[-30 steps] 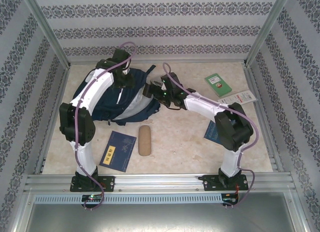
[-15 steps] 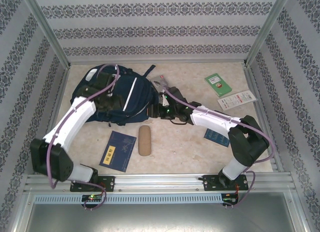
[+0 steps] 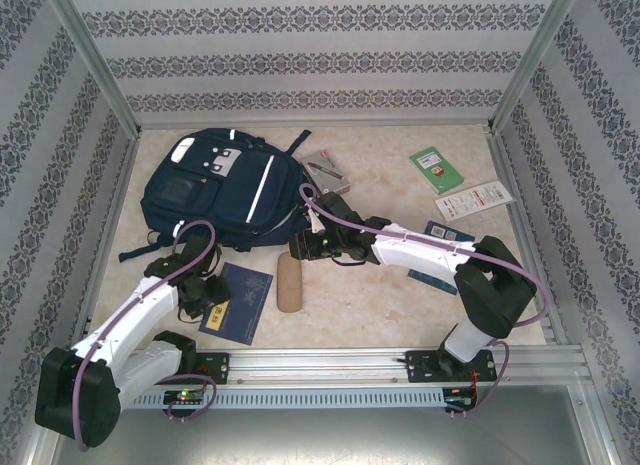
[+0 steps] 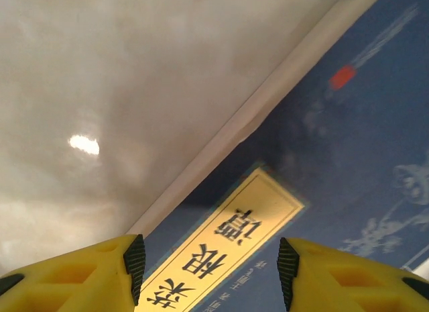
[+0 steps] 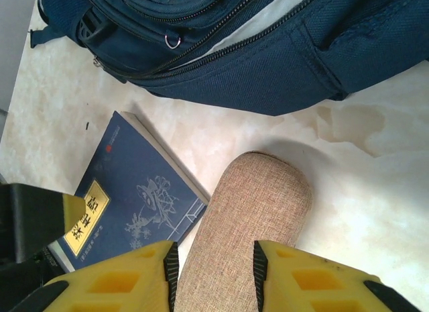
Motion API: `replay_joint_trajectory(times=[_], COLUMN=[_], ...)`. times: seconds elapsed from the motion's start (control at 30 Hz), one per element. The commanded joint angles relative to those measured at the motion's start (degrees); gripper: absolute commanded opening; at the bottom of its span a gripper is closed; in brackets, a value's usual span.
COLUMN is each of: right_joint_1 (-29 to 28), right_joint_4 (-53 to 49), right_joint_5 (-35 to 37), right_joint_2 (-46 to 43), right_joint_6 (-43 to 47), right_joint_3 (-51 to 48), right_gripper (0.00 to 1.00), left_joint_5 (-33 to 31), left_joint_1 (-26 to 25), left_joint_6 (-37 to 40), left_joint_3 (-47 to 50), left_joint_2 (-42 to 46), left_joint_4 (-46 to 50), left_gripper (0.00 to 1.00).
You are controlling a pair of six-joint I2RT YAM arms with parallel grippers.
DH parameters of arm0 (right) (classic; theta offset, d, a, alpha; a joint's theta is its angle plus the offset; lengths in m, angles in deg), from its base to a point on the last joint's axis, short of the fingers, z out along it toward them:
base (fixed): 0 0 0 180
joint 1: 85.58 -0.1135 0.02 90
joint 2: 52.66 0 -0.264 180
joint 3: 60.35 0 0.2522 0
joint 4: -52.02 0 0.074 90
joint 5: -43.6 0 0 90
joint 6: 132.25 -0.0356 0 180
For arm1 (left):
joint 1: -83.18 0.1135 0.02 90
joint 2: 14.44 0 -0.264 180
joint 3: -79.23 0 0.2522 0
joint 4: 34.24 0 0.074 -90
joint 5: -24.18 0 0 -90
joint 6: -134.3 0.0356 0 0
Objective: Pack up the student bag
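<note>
The bag (image 3: 225, 190) is laid flat at the far left of the bench (image 3: 400, 305), its zip edge turned toward the arms. The right fingers (image 5: 114, 278) are set narrow to either side of the tan case (image 5: 248, 204) — whether it is clamped cannot be told — and the case's long axis runs straight ahead to the bag edge just beyond. The left fingers (image 4: 74, 275) are held apart over the blue book (image 4: 348, 164), farther from the bag; the right arm is judged nearer.
</note>
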State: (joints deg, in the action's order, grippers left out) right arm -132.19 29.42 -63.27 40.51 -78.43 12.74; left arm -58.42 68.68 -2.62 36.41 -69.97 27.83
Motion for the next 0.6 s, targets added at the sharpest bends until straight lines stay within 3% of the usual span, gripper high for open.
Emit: replay_joint_trajectory(times=[0.0,0.17,0.27,0.4,0.57], right_joint_1=[-1.0,-1.5,-2.0,-2.9,-4.4], right_joint_4=[-0.5,-0.4,-0.8,-1.6,-1.5], right_joint_5=[1.5,1.6,1.4,1.5,-2.2], right_joint_2=[0.0,-0.6,-0.5,0.8,4.7], right_joint_6=[0.4,0.2,0.4,0.6,0.8], right_joint_3=[0.8,0.7,1.5,2.7,5.5], right_gripper=[0.38,0.38,0.38,0.38,0.37], left_joint_5=[2.7,6.0,9.0,7.0,3.8], left_joint_1=[0.2,0.1,-0.7,-3.1,-5.5], left_joint_6=[-3.9,-9.2,-17.1,-23.4,-24.0], left_joint_3=[3.5,6.3,9.0,9.8,7.8], left_joint_2=[0.1,1.0,3.1,3.8,2.1], left_joint_4=[-4.2,-9.4,-17.5,-23.2,-22.3], left_gripper=[0.54,0.48,0.45,0.44,0.43])
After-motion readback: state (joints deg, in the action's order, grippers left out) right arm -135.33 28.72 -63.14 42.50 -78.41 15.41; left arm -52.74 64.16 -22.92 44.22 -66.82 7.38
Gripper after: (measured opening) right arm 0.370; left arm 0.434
